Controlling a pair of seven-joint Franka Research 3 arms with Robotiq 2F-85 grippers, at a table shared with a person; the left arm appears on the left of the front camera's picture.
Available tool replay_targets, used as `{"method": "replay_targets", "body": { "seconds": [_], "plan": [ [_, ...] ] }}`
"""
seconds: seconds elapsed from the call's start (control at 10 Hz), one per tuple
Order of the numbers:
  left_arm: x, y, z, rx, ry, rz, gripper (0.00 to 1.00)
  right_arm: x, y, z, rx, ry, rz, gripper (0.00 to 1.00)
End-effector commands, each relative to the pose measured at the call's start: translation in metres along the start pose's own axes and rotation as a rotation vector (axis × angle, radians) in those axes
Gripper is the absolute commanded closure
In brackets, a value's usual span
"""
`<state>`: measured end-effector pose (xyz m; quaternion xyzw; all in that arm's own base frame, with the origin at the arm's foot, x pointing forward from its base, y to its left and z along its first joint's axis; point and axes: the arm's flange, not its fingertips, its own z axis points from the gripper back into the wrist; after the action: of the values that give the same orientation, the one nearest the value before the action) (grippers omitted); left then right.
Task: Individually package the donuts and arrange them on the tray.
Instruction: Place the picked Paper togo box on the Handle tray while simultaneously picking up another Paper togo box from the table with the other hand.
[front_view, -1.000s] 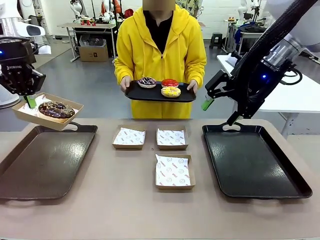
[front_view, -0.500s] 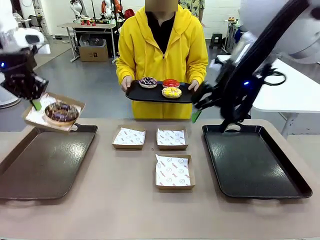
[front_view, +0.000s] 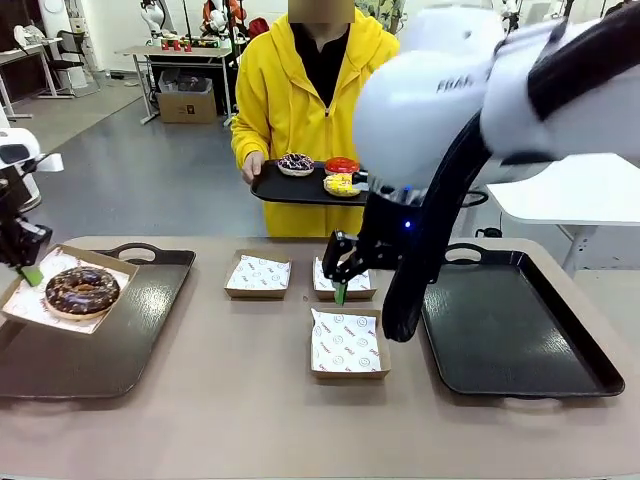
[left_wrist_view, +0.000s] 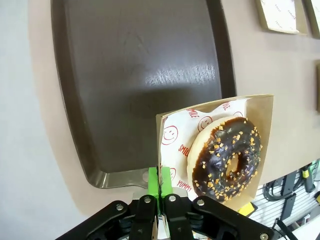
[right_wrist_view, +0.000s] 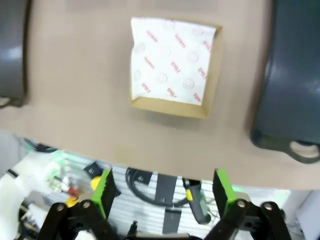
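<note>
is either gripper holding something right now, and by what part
The left gripper is shut on one side wall of the box that carries the chocolate donut. The right gripper is open and holds nothing.

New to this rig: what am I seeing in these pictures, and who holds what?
Two robot arms share a table with a person. The wide picture looks across from the robot's side; the other two come from wrist cameras. On the table: two dark trays, three empty paper-lined boxes. The left jaws are shut on a box holding a chocolate donut, at the left tray. The right jaws are open and empty, above the boxes. The person holds a tray of three donuts.
</note>
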<state>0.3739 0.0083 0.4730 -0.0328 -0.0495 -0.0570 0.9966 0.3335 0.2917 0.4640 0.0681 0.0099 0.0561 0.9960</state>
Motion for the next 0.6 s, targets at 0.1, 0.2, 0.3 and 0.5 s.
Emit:
{"method": "replay_targets", "body": {
  "seconds": [0.1, 0.2, 0.3, 0.5],
  "plan": [
    [-0.002, 0.018, -0.013, -0.035, 0.028, 0.006, 0.99, 0.022, -0.009, -0.041, -0.073, -0.013, -0.062, 0.0],
    [-0.002, 0.018, -0.021, -0.033, 0.041, 0.007, 0.99, 0.025, -0.016, -0.053, -0.09, -0.039, -0.073, 0.0],
    [0.001, 0.018, -0.028, -0.029, 0.063, 0.015, 0.99, 0.029, -0.022, -0.063, -0.079, -0.054, -0.077, 0.0],
    [0.007, 0.017, -0.045, -0.025, 0.101, 0.046, 0.99, 0.035, -0.034, -0.086, -0.072, -0.067, -0.108, 0.0]
  ]
}}
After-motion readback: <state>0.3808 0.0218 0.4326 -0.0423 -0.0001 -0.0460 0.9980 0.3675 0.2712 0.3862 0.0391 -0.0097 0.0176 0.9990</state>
